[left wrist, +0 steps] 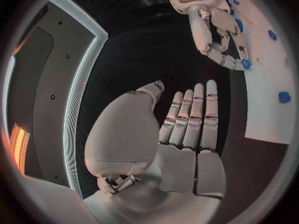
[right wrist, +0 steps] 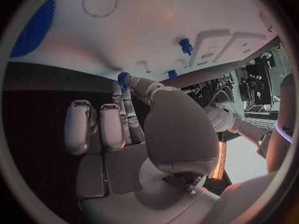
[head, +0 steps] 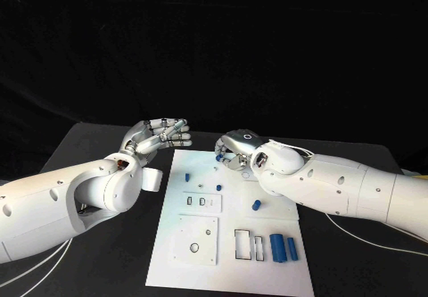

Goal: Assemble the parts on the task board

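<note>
Pinching a small blue part (right wrist: 122,78) at the task board's (head: 268,210) far edge, right hand (head: 237,148).

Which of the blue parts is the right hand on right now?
The small blue part at the board's far edge, pinched at the right hand's fingertips. The other blue parts lie untouched on the task board, nearer the robot.

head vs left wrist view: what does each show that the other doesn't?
Head view alone: the two blue cylinders lying side by side near the task board's near edge, beside the rectangular slots. Left wrist view alone: the left robot hand's palm, fingers straight and empty. Both: the white board, and the right robot hand pinching a small blue part at the board's far edge.
</note>
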`<state>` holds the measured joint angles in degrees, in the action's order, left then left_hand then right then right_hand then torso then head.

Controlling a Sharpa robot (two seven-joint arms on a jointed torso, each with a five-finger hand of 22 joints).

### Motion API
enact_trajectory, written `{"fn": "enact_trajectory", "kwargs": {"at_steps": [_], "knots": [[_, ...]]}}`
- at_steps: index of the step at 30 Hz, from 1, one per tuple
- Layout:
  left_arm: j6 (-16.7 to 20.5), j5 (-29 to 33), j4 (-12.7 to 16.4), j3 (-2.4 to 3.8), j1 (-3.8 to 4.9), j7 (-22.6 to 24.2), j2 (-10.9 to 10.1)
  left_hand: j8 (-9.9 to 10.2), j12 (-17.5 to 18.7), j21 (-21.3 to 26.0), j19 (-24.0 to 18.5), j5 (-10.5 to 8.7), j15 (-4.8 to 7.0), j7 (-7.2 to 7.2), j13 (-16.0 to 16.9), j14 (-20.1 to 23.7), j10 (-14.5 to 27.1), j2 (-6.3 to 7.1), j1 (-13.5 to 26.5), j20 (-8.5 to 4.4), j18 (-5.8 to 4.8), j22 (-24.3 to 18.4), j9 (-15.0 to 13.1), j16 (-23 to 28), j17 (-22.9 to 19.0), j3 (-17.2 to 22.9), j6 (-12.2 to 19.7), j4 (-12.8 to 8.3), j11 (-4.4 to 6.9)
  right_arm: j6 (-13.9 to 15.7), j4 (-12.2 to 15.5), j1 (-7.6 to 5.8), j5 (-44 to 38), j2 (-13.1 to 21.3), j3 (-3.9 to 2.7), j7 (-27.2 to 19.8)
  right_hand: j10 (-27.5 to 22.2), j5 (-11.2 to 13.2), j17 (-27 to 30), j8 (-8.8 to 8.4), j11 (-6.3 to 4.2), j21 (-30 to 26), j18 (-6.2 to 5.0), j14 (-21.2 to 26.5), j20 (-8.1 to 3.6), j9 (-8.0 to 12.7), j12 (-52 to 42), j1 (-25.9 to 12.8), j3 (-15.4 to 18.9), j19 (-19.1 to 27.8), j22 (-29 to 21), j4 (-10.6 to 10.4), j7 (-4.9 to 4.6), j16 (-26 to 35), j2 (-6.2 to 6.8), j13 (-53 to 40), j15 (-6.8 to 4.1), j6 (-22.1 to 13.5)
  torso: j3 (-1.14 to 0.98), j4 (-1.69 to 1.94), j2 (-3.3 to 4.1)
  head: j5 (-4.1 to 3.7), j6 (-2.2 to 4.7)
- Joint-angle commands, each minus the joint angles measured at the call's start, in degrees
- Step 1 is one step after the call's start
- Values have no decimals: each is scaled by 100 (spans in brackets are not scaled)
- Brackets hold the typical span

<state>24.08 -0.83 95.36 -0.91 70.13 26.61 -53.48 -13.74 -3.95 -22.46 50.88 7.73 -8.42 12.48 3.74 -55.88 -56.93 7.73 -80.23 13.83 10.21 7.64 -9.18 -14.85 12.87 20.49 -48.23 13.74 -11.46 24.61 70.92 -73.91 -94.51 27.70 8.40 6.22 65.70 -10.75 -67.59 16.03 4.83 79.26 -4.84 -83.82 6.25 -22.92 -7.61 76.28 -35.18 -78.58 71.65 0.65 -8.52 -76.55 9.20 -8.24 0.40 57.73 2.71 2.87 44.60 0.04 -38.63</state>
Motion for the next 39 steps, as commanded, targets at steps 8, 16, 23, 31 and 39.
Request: {"fn": "enact_trajectory", "kwargs": {"at_steps": [8, 16, 23, 31, 39], "knots": [[-103, 14, -9, 6, 15, 23, 21, 20, 20, 9, -29, -18, -15, 256, 1, 44, 32, -23, 57, 22, 14, -5, 9, 16, 6, 44, 40, 1, -13, -203, 14, 4, -14, -13, 5, -38, 13, 1, 8, 19, 16, 17, 87, -194, 13, -9, -30, -72, -26, -8, -4, -8, -4, -34, -14, -9, -2, -53, 2, 19, 5, -5, 5], [-108, 14, -10, 5, 19, 17, 21, 20, 20, 9, -29, -18, -15, 256, 1, 44, 32, -23, 57, 22, 14, -5, 9, 16, 6, 44, 40, 1, -13, -240, -68, 4, -17, -56, 7, 9, -558, 201, 470, -440, 211, -418, -50, -30, 146, 92, 244, -337, 12, 459, -648, -113, -208, 241, 269, 118, 161, -746, 8, -1, 13, 5, 10], [-121, 14, -15, 5, 25, 3, 21, 26, 19, 12, -32, -20, -15, 256, 2, 43, 35, -21, 61, 25, 17, -11, 11, 27, 15, 51, 38, -8, -13, -264, -31, 4, -41, 5, 13, 82, -1197, 235, 1060, -778, 266, -999, -203, 187, 215, 175, 264, -280, 437, 919, -1366, -178, -88, 615, 318, 264, 207, -1312, 4, 17, 12, -4, 3], [-146, 14, -36, 5, 26, 17, 7, 27, 19, 12, -33, -21, -16, 256, 2, 43, 36, -20, 63, 26, 17, -12, 12, 30, 17, 51, 38, -8, -13, -33, 693, -8, 108, 769, -45, 146, -841, 114, 746, -699, 191, -670, -89, 8, 155, 123, -177, -244, 518, 473, -817, -282, -198, 340, 240, 230, 140, -1116, 1, -7, 7, 0, 22], [-163, 14, -73, 4, 26, 31, -1, 25, 11, 13, -34, -19, -14, 236, 5, 43, 20, -26, 61, 27, 18, -15, 10, 36, 21, 60, 28, -14, -3, -95, 1396, -139, 1013, 1750, -138, 103, 173, 75, 240, -518, -18, -197, 49, -141, 44, 47, -791, -412, 674, 28, -92, -548, -41, -62, 428, -30, -8, -706, -5, -67, -27, -72, 77]]}}
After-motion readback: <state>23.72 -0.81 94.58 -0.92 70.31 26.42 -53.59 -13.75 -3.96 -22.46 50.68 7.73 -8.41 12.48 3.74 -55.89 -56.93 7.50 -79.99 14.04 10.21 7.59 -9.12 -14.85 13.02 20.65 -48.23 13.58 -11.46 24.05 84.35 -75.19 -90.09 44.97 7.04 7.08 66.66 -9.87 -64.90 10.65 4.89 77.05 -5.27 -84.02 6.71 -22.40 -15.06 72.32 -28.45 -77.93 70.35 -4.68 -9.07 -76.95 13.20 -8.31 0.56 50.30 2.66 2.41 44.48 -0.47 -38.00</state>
